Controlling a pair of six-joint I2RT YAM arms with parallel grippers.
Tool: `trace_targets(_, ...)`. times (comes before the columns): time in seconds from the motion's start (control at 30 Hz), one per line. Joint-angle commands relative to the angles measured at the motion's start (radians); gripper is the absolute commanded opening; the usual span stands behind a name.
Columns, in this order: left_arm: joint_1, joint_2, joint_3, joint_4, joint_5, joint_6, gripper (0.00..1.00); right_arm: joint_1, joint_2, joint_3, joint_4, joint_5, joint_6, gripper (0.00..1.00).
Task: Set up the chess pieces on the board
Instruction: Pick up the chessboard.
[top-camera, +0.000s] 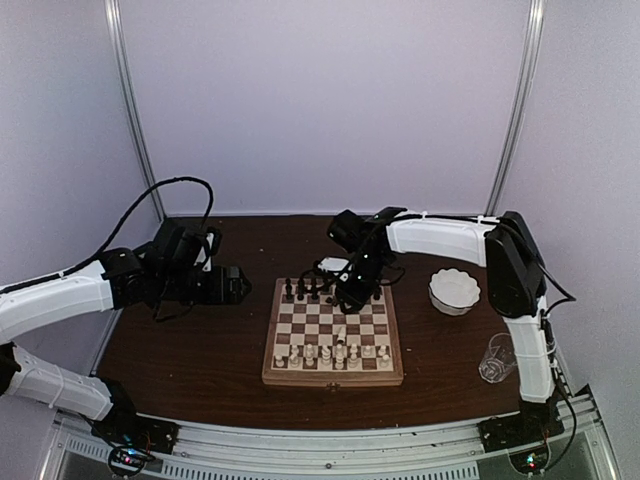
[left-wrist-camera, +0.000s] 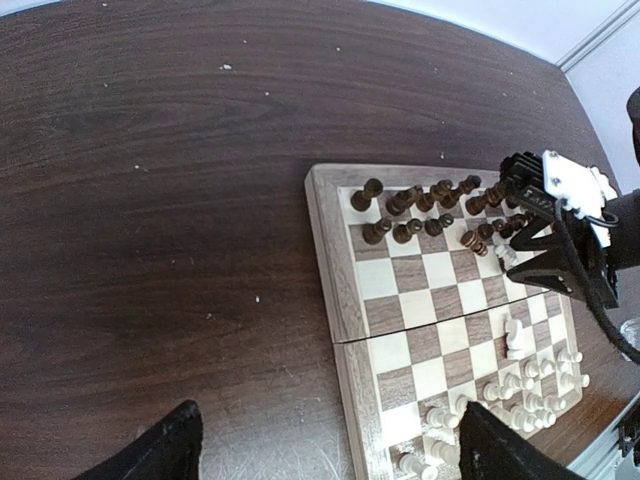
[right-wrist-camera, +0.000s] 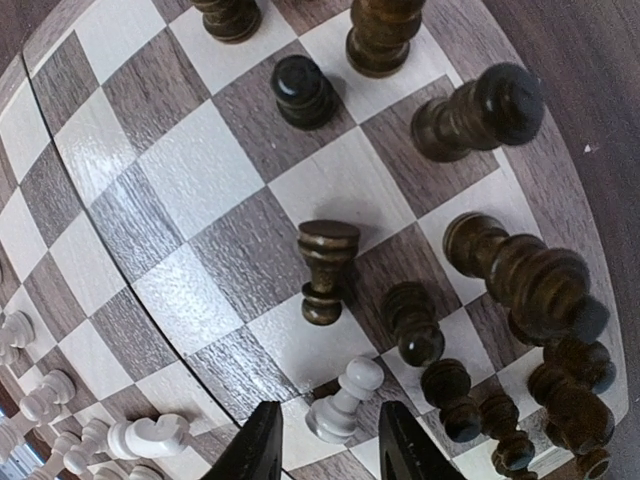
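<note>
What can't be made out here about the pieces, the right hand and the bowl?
- Top view: piece types too small; the right hand covers the board's far squares.
- Left wrist view: the right hand hides the end of the dark pieces' rows.
- Right wrist view: whether the white pawn touches the fingers; the angle shows no depth.
- Top view: the bowl's contents, too small.

The board (top-camera: 333, 378) lies flat. Dark chess pieces (top-camera: 305, 291) crowd its far rows, cream ones the near rows; one dark pawn (right-wrist-camera: 326, 270) lies toppled.
</note>
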Motion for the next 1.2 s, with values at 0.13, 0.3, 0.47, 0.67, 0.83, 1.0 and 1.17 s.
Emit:
trace_targets(0.13, 0.005, -0.017, -0.012, 0.03, -0.015, -0.006, 0.89, 0.012, 0.022, 0.025, -0.018, 0.023, 0.012, 0.33)
trace_targets(0.3, 0.005, -0.015, -0.01, 0.03, -0.016, -0.006, 0.89, 0.012, 0.029, 0.022, -0.021, 0.036, 0.014, 0.29)
trace_targets(0.47, 0.006, -0.014, -0.012, 0.03, -0.014, -0.007, 0.89, 0.012, 0.034, 0.02, -0.019, 0.047, 0.011, 0.23)
trace_targets(0.67, 0.005, -0.014, -0.018, 0.036, -0.01, -0.011, 0.89, 0.012, 0.026, 0.012, -0.015, 0.046, 0.013, 0.12)
trace_targets(0.83, 0.004, -0.007, -0.019, 0.058, 0.023, 0.002, 0.89, 0.017, -0.027, -0.033, -0.006, 0.015, 0.008, 0.07)
trace_targets(1.0, 0.005, 0.024, -0.02, 0.146, 0.136, 0.008, 0.87, 0.017, -0.164, -0.086, 0.005, -0.148, -0.06, 0.06)
trace_targets(1.17, 0.005, 0.098, -0.031, 0.34, 0.34, -0.053, 0.81, 0.017, -0.285, -0.139, 0.015, -0.374, -0.185, 0.07)
